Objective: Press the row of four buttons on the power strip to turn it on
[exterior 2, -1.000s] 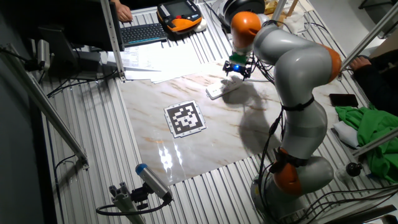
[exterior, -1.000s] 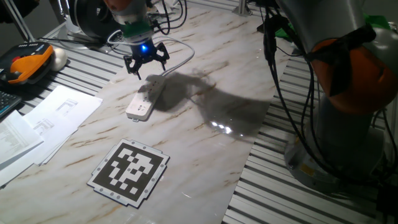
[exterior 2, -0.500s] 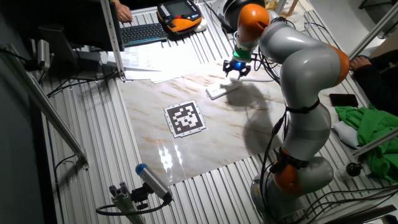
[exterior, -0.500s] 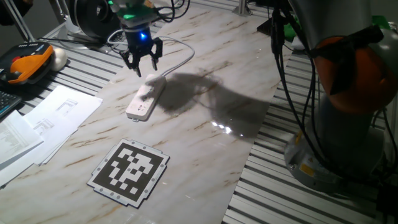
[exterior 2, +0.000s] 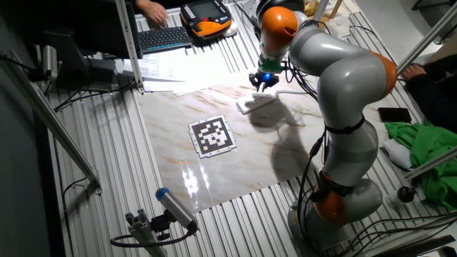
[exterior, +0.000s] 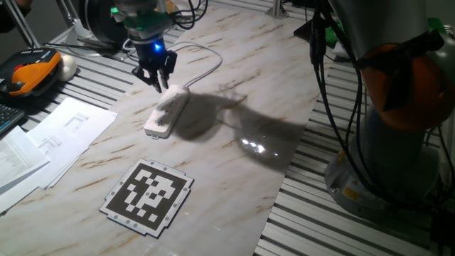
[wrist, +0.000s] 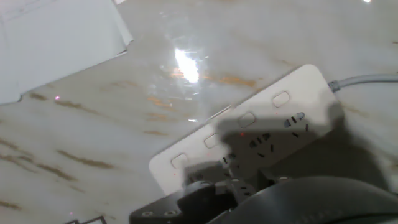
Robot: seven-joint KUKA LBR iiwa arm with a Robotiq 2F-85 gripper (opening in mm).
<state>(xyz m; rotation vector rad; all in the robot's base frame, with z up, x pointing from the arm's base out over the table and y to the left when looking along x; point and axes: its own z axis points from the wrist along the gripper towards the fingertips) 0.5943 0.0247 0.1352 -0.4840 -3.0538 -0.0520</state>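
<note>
The white power strip (exterior: 164, 114) lies on the marble tabletop, its white cable (exterior: 207, 65) running off from the far end. My gripper (exterior: 158, 84) hangs just over that far end, fingers pointing down; the gap between them is small. From the other side, the gripper (exterior 2: 260, 83) sits right above the power strip (exterior 2: 255, 103). In the hand view the power strip (wrist: 292, 134) runs diagonally, with a row of four flat buttons (wrist: 247, 118) along its upper edge and the sockets in shadow. The dark gripper body fills the bottom edge and hides the fingertips.
A black-and-white marker board (exterior: 148, 195) lies nearer the front. Loose papers (exterior: 60, 128) and an orange pendant (exterior: 32, 71) sit to the left, off the marble. The robot's base and cables (exterior: 384, 135) stand at the right, by the slatted table edge.
The gripper has shifted left and turned about its wrist. The power strip has stayed in place.
</note>
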